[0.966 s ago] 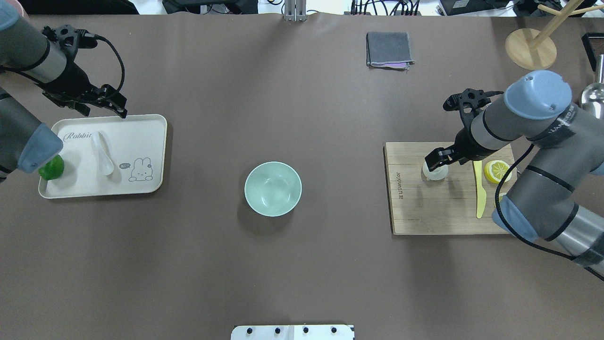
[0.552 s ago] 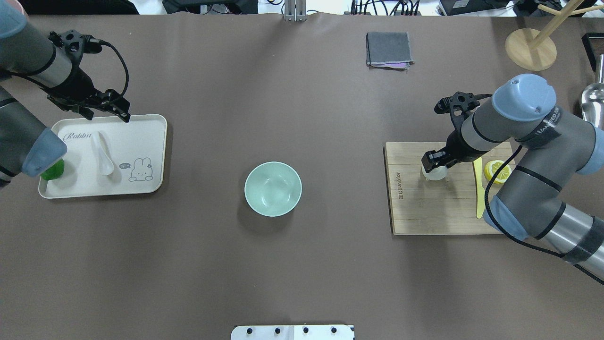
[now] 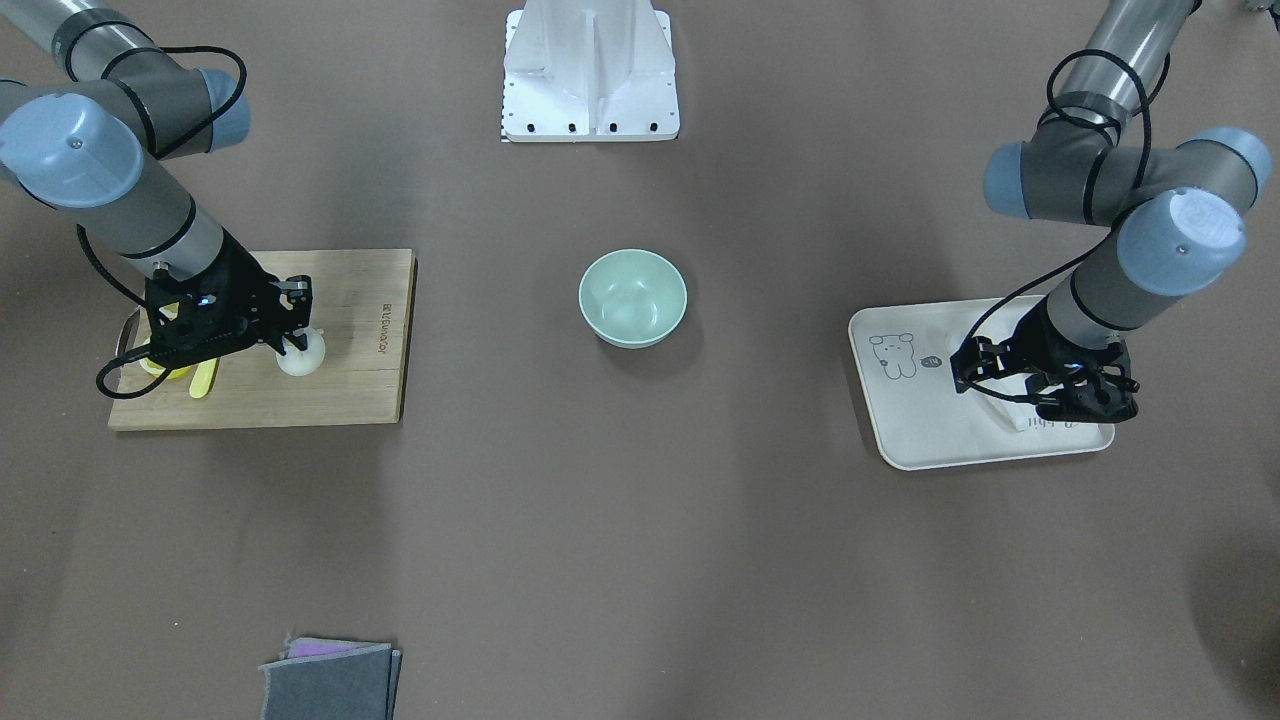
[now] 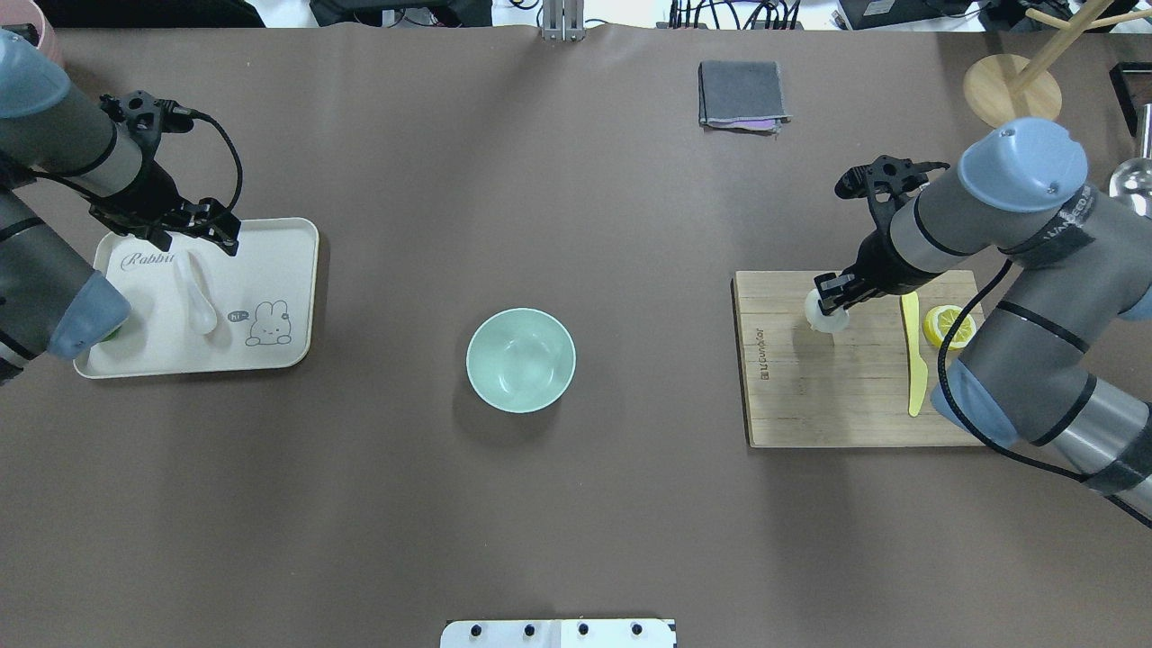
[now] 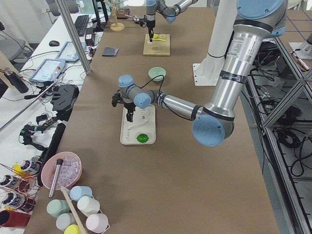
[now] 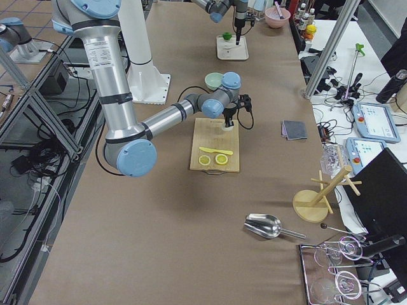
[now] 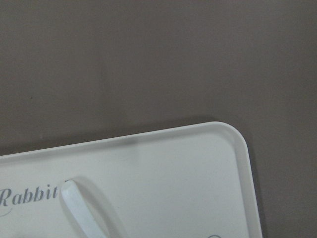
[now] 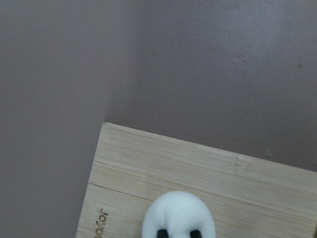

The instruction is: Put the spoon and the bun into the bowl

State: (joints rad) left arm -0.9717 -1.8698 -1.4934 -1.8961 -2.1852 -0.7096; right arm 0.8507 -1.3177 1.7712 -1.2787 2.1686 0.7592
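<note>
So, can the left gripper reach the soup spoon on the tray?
Probably yes: the left gripper hangs open above the handle of the soup spoon, nothing lies over it, and the lime sits apart.

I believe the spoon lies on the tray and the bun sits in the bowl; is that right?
No: the overhead view shows the bun in the right gripper at the wooden board, the bowl empty. The spoon does lie on the tray.
</note>
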